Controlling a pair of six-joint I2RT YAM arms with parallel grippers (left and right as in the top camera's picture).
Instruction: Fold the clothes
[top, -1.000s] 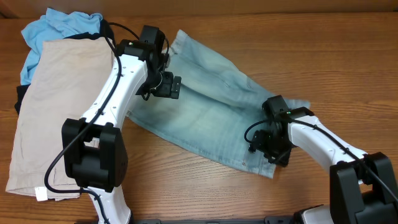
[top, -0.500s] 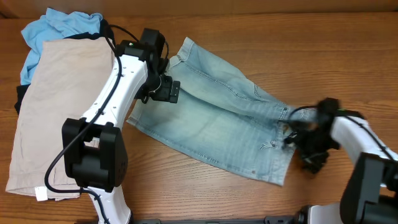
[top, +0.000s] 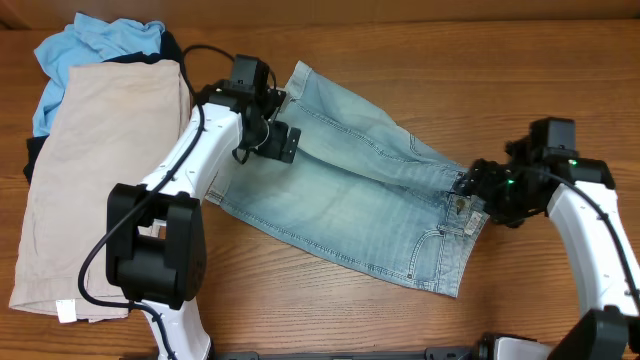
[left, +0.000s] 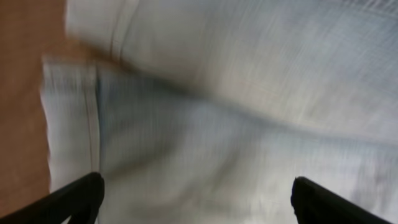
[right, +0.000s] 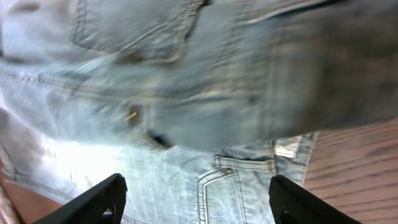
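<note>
Left hand (top: 278, 142), right hand (top: 485, 190) spread above denim shorts (top: 350, 200); beige shorts (top: 100, 170) (over sky-blue top (top: 95, 42)) alongside.

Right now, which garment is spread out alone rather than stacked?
The light-wash blue denim shorts, mid-table; the beige shorts, sky-blue top and black garment sit piled at the left.

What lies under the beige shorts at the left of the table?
A sky-blue top shows past the far edge of the beige shorts, and a black garment peeks out at their left edge. How far either runs beneath is covered.
</note>
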